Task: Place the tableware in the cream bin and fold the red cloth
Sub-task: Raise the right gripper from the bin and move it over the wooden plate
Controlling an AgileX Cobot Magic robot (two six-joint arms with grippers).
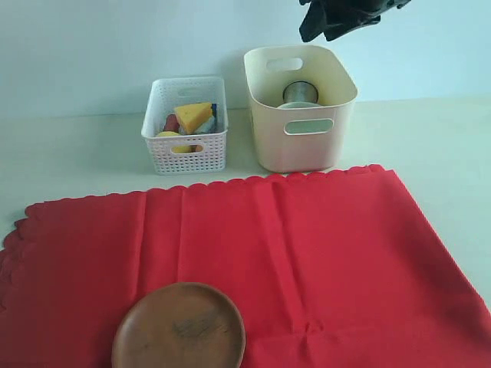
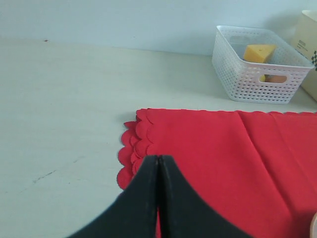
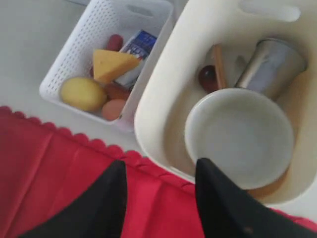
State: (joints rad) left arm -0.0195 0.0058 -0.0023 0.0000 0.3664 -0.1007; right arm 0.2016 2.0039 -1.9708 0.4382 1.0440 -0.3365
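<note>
Our right gripper (image 3: 161, 164) hangs empty, jaws apart, above the cream bin (image 1: 295, 155). Our left gripper (image 2: 158, 159), jaws together, is nearer the wooden plate (image 1: 179, 327), which lies on the red cloth (image 1: 322, 253).

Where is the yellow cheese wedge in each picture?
Exterior view: the cheese wedge sits in the white basket, left of the cream bin.
Left wrist view: the cheese wedge pokes up inside the same basket, beyond the red cloth.
Right wrist view: the cheese wedge lies beside the lemon in the basket, next to the cream bin.
Shared landmark: the white basket.
</note>
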